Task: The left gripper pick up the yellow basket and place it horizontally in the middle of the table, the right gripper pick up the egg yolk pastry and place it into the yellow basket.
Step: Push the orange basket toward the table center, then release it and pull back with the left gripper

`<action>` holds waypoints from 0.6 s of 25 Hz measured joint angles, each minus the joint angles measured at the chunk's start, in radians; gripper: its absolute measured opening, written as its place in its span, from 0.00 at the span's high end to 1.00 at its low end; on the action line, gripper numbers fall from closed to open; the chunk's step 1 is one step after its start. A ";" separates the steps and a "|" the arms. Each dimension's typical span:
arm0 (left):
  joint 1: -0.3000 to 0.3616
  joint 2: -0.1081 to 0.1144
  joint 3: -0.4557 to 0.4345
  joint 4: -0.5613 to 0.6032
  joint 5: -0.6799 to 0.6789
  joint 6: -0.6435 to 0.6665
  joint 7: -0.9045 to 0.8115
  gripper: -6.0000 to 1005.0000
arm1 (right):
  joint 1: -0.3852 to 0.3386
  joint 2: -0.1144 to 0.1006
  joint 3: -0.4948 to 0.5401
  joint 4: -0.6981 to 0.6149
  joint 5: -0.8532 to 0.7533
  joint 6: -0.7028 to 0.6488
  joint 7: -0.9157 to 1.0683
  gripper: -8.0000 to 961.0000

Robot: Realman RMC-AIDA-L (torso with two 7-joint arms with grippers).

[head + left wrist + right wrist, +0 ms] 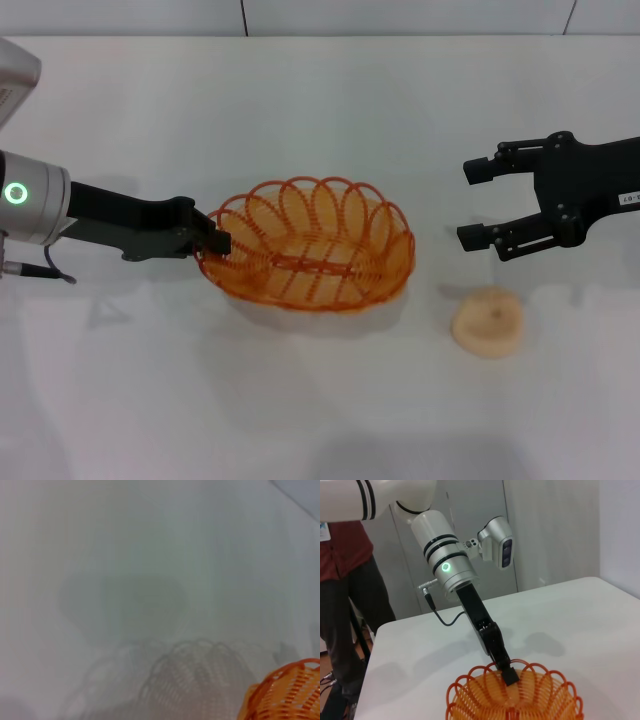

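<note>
The left gripper [212, 243] clamps the oval orange-yellow wire basket's [310, 245] rim mid-counter [320, 420], moving it; beside the basket, the right gripper [478, 204] waits spread above the round cream pastry [487, 321].

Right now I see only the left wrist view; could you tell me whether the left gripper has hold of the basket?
Observer: Yes, the left gripper has its jaws shut on the left rim of the basket.
Operator: Thank you. Has the right gripper reached the pastry?
Observer: No, the right gripper hovers with jaws open, apart from the pastry, which lies on the table right of the basket.
</note>
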 joint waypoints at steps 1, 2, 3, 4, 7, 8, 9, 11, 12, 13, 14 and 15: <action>-0.001 0.002 0.001 -0.001 0.005 0.004 -0.006 0.88 | 0.000 0.001 0.000 0.000 0.000 -0.002 0.000 0.11; -0.001 0.003 0.002 -0.003 0.010 0.007 -0.010 0.88 | 0.000 0.002 0.000 0.000 0.000 -0.002 0.000 0.11; -0.003 0.004 0.004 -0.007 0.017 0.008 -0.013 0.88 | 0.000 0.003 0.000 0.000 0.000 -0.002 0.000 0.11; -0.006 0.004 0.006 -0.012 0.024 0.009 -0.015 0.88 | 0.001 0.004 0.000 0.000 0.000 -0.002 0.000 0.11; -0.011 0.005 0.011 -0.023 0.034 0.008 -0.019 0.88 | 0.002 0.004 0.000 0.000 0.000 -0.004 0.000 0.11; -0.011 0.005 0.012 -0.026 0.037 0.006 -0.019 0.87 | 0.002 0.004 -0.001 0.000 0.000 -0.005 0.000 0.11; -0.011 0.005 0.012 -0.032 0.044 0.002 -0.019 0.87 | 0.002 0.004 -0.002 0.000 0.000 -0.005 0.000 0.11; -0.012 0.005 0.012 -0.043 0.052 -0.004 -0.019 0.87 | 0.002 0.005 -0.002 0.000 0.000 -0.005 -0.002 0.11; -0.012 0.005 0.012 -0.049 0.054 -0.009 -0.018 0.87 | 0.002 0.006 -0.002 0.000 0.000 -0.005 -0.004 0.11; -0.012 0.005 0.012 -0.050 0.054 -0.014 -0.018 0.87 | 0.002 0.007 -0.002 0.000 0.000 -0.005 -0.006 0.11; -0.012 0.003 0.012 -0.051 0.054 -0.017 -0.018 0.87 | 0.002 0.007 -0.001 0.000 0.000 -0.005 -0.008 0.11; -0.013 0.002 0.012 -0.052 0.054 -0.021 -0.018 0.87 | 0.002 0.007 -0.001 0.000 0.000 -0.005 -0.008 0.11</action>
